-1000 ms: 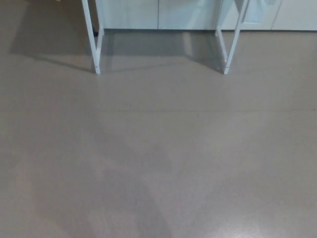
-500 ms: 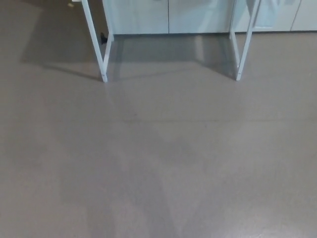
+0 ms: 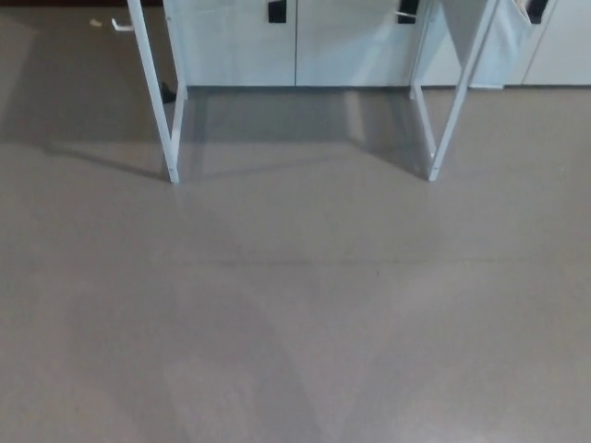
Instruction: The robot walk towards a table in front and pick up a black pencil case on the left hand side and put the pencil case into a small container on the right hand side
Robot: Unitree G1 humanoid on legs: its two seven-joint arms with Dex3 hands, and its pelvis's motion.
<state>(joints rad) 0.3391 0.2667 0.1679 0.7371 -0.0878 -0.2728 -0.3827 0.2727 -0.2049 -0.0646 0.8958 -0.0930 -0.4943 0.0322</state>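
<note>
- Grey floor (image 3: 295,314) filling nearly the whole head view, smooth and bare, soft shadows across it.
- White table legs ahead: one on the left (image 3: 157,101), one on the right (image 3: 452,101), both slanting up out of the top edge; tabletop itself out of frame.
- Pale cabinet fronts (image 3: 240,41) behind the legs, with dark handles (image 3: 276,11) near the top edge.
- Small pale scrap (image 3: 120,25) on the floor, far upper left.
- Pencil case: nowhere in sight, presumably up on the unseen tabletop to the left; colour, shape and long axis impossible to judge.
- Container: equally out of sight, presumably up on the right.
- Neither hand visible, left or right; no telling whether fingers apart or together.
- Key relation, as a judgement: table straight ahead and well apart, so more walking needed before any reach; left arm likely the nearer one for a case on the left.
</note>
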